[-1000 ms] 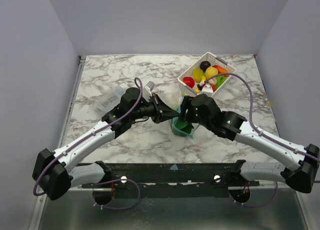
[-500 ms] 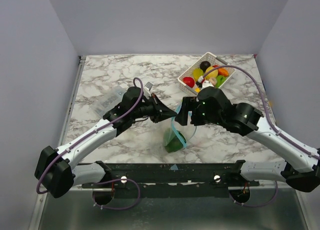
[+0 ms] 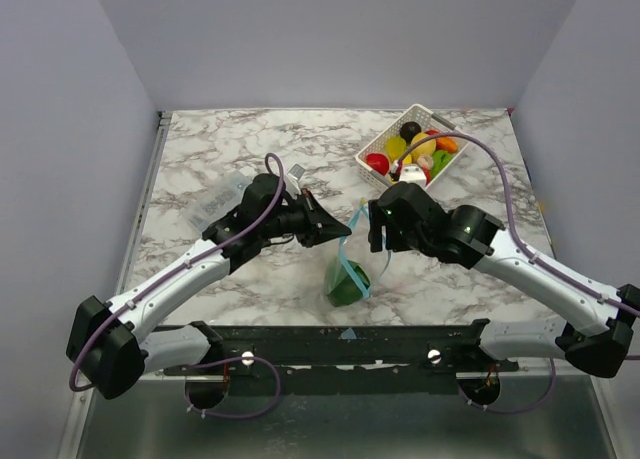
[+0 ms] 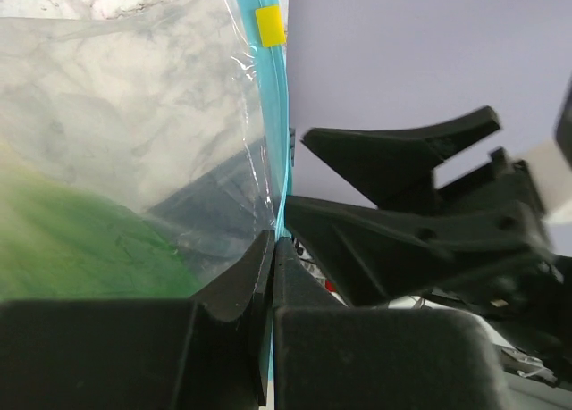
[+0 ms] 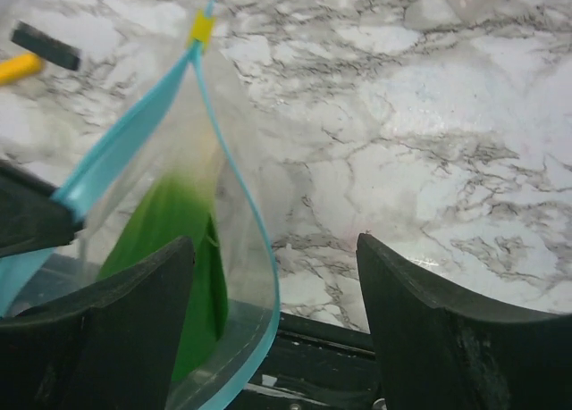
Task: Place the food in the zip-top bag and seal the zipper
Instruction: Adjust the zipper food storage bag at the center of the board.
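You have a white marble-patterned table [image 3: 230, 149], grey-veined, spreading beneath and beyond the left gripper [image 3: 338, 236] and the right gripper [image 3: 377, 239]. Plain pale grey walls [image 3: 340, 39] close in behind and to either side of them. On their near side a black rail [image 3: 340, 341] edges the table. The light is soft and even.

Thin, clear, crinkly plastic film forms the zip-top bag [image 4: 134, 97]; its zipper [image 4: 278, 115] is smooth light blue plastic. Glossy green food [image 4: 80, 240] shows through. The left gripper [image 4: 273, 242] is matt black plastic. At one o'clock, a white plastic basket [image 3: 385, 134] sits on a polished, marble-patterned table [image 3: 300, 139].
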You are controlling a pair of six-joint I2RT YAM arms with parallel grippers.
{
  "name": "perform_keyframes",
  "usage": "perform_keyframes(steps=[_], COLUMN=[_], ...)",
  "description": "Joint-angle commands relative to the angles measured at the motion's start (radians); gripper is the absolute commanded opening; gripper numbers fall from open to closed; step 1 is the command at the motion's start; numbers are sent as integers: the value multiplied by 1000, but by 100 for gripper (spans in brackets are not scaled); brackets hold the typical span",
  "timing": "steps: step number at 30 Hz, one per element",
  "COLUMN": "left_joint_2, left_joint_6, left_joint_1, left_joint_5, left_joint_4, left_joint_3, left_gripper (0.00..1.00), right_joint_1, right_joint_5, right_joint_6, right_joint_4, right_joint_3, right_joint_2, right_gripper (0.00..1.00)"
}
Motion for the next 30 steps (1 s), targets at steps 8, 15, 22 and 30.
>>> perform_keyframes(steps=[8, 15, 22, 30], left_joint_2=[-54, -136, -180, -6], left_joint_6=[143, 273, 285, 407], left_joint_1=[9, 16, 34, 177], left_joint_5=[-72, -151, -262, -32], left_joint_4=[-115, -305, -335, -391], left_joint_3=[76, 229, 210, 288], left_gripper=[0, 0, 0, 0], right_joint_1=[-8, -6, -7, -13], right_joint_5=[-153, -170, -266, -151], right_joint_6=[-92, -122, -97, -189], right_joint_4=[347, 152, 283, 296], right_joint_3=[-145, 183, 126, 241], right_joint_2=[8, 131, 107, 217], right_gripper=[35, 0, 0, 0])
